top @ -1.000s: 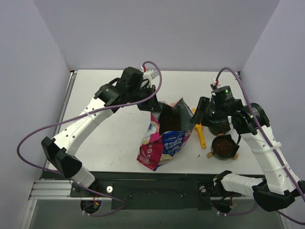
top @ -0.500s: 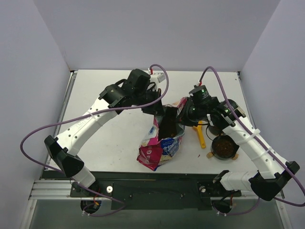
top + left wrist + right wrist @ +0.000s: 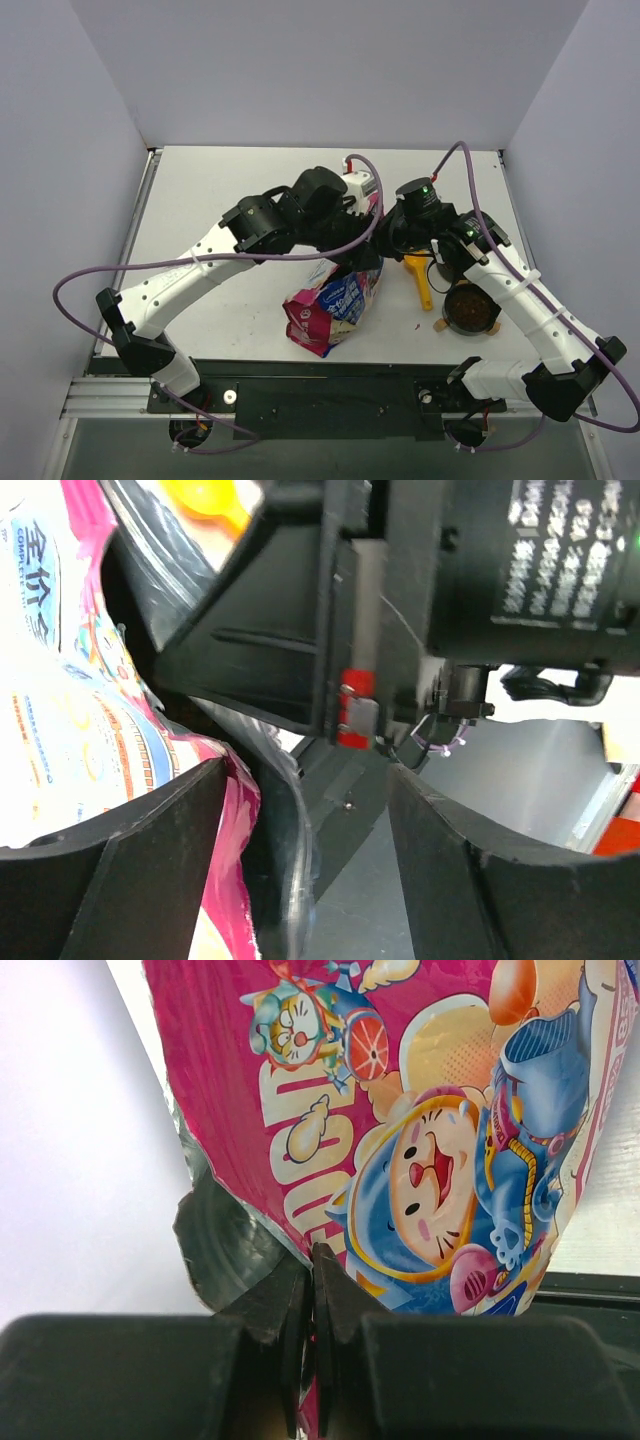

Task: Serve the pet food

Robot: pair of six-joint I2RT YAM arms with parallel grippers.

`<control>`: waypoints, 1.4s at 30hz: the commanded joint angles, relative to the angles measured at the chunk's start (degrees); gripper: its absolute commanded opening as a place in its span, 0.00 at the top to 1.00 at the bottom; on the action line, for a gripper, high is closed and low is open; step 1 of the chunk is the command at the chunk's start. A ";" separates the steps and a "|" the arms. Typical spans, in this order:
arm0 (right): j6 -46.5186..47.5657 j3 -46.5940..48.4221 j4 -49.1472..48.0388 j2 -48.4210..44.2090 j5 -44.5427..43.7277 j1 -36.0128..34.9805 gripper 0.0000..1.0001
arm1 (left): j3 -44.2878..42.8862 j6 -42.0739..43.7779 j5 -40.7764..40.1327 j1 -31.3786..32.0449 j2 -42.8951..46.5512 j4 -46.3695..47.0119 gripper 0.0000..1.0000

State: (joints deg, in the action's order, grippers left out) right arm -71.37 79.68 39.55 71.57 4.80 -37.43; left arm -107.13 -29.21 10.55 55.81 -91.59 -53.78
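Jaws of the right gripper (image 3: 312,1260) are clenched on the torn upper edge of the bag (image 3: 420,1130), with the pink film and its dark lining pinched between the two pads. Jaws of the left gripper (image 3: 305,780) stand parted. The bag's rim passes through the gap, close against one finger (image 3: 120,870) and clear of the other.

Top view: both grippers meet at the far end of the bag. Its long axis runs from the mouth at the jaws toward the near edge of the table (image 3: 230,190), slanting slightly left.

Pet food (image 3: 468,307) shows as a round brown mass in a black bowl (image 3: 446,300), well apart from both pairs of jaws, nearer than the right gripper and to its right. The mass is loose and has no long axis or heading. A yellow scoop (image 3: 421,283) lies between the right jaws and the bowl, its handle toward the near edge. Whether any kibble lies inside the bag cannot be told.
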 commanded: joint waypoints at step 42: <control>54.67 -16.41 -48.67 -9.44 33.48 19.49 0.30 | 5.97 6.09 -7.48 -4.04 6.86 0.25 1.00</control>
State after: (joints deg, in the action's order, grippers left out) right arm -20.43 64.36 12.16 61.52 28.56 -19.55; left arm -101.89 -25.12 -2.87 54.11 -87.37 -55.33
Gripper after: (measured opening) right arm 0.698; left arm 0.022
